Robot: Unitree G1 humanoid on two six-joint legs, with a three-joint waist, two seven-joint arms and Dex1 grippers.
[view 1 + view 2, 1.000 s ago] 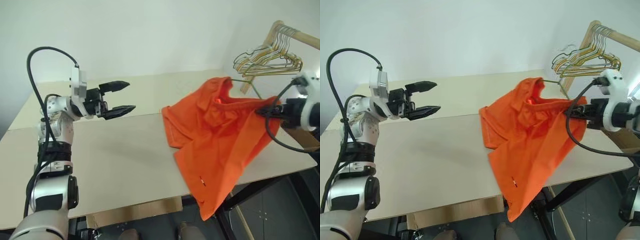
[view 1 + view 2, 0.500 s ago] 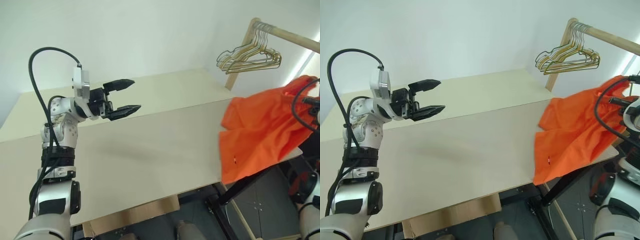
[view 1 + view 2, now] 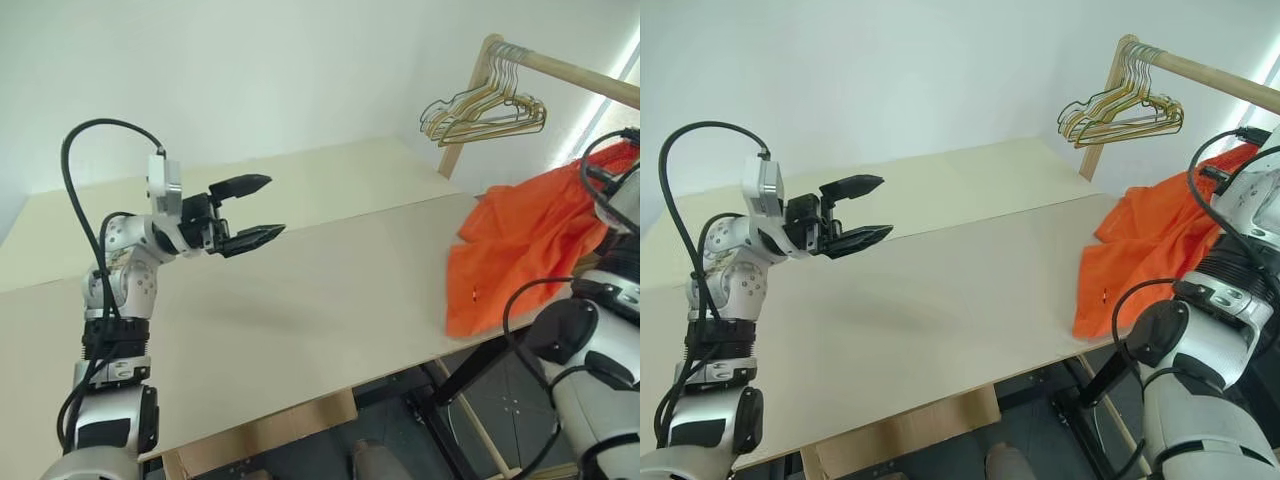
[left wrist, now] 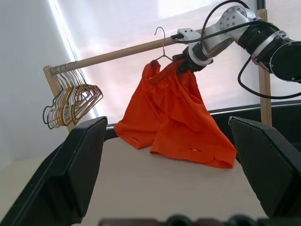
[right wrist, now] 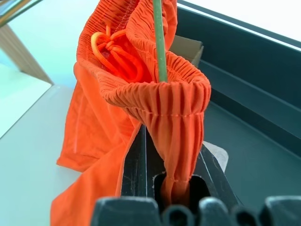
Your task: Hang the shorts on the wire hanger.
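The orange shorts [image 4: 175,110] hang by their gathered waistband from my right gripper [image 4: 187,64], which is shut on the waistband just under the wooden rod. Their lower hems [image 3: 500,270] drape over the table's right end. The thin green wire hanger [image 5: 159,42] runs down inside the waistband next to the pinched fabric, and its hook [image 4: 162,40] rises at the rod; I cannot tell whether it rests on the rod. Far from the shorts, my left gripper [image 3: 255,208] is open above the left part of the table, pointing toward them.
A bunch of gold and green wire hangers [image 3: 485,105] hangs at the far end of the wooden rod [image 3: 570,72], beside its upright post. The long beige table [image 3: 330,300] spans the view. A cardboard box [image 5: 189,47] sits low behind the shorts.
My right gripper has carried the shorts right and up, off the middle of the table to the rod. The view has swung right. The left gripper has stayed open.
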